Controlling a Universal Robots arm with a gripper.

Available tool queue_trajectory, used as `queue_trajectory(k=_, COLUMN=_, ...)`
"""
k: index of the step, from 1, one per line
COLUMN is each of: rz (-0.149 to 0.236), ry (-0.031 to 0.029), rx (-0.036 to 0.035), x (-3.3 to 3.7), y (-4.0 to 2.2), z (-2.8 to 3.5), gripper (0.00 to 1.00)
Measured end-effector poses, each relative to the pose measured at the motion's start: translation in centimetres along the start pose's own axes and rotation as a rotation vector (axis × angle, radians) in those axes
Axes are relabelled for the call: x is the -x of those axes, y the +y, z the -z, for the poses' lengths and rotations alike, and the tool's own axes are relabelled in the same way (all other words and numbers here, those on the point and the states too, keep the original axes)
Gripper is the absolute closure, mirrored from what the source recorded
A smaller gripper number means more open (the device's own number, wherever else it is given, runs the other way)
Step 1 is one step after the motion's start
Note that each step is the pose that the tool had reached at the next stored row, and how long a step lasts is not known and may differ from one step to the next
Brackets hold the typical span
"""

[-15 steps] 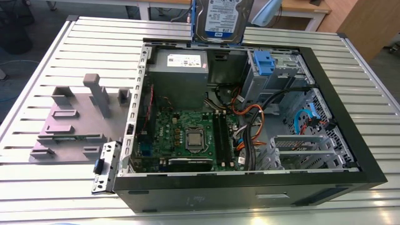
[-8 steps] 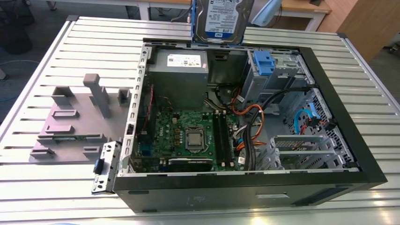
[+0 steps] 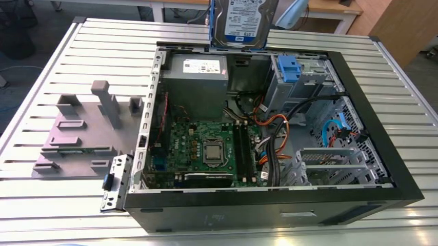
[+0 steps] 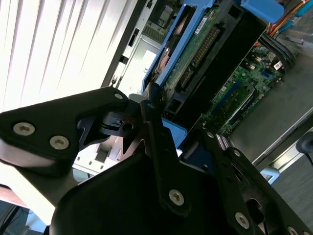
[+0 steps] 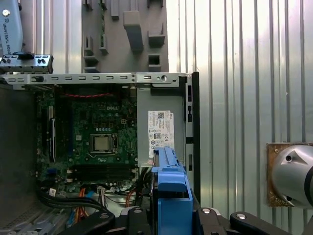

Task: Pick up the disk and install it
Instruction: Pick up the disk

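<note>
The disk (image 3: 241, 20) hangs upright in the air above the far rim of the open computer case (image 3: 383, 154), its blue-and-white label facing the exterior view. It is silver with blue rails along its edges. In the first wrist view one blue rail of the disk (image 5: 170, 191) points down toward the case's interior. My gripper (image 5: 168, 218) is shut on the disk, its black fingers (image 4: 156, 132) clamped from both sides. In the second wrist view the disk (image 4: 193, 46) shows its underside and its connector.
Inside the case lie the green motherboard (image 3: 205, 148), a grey power supply box (image 3: 198, 77), a blue-latched drive bay (image 3: 291, 69) and bundled cables (image 3: 274, 133). A grey fixture block (image 3: 82, 133) stands on the slatted metal table (image 3: 55, 205). A loose metal bracket (image 3: 115, 183) leans at the case corner.
</note>
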State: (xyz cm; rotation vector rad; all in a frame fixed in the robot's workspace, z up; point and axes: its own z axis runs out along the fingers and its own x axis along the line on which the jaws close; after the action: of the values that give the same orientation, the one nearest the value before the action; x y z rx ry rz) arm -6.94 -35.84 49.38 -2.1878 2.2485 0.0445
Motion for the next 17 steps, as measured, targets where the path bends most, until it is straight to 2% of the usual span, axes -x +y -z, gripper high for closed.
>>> queue_trajectory(k=5, rz=0.0, ry=0.0001, rx=0.0, x=-0.1, y=0.0, z=0.0, gripper=0.63)
queue_trajectory(k=6, rz=0.0, ry=0.0015, rx=0.0001, x=-1.0, y=-0.03, z=0.0, gripper=0.63)
queue_trajectory(k=7, rz=0.0, ry=0.0135, rx=-0.0003, x=-1.62, y=-0.05, z=0.01, gripper=0.63)
queue_trajectory(k=11, rz=0.0, ry=0.0137, rx=-0.0003, x=-1.63, y=-0.05, z=0.01, gripper=0.63)
queue_trajectory(k=13, rz=0.0, ry=0.0194, rx=-0.0005, x=-2.8, y=-0.08, z=0.03, gripper=0.63)
queue_trajectory(k=17, rz=0.0, ry=0.0198, rx=-0.0005, x=-2.86, y=-0.08, z=0.03, gripper=0.63)
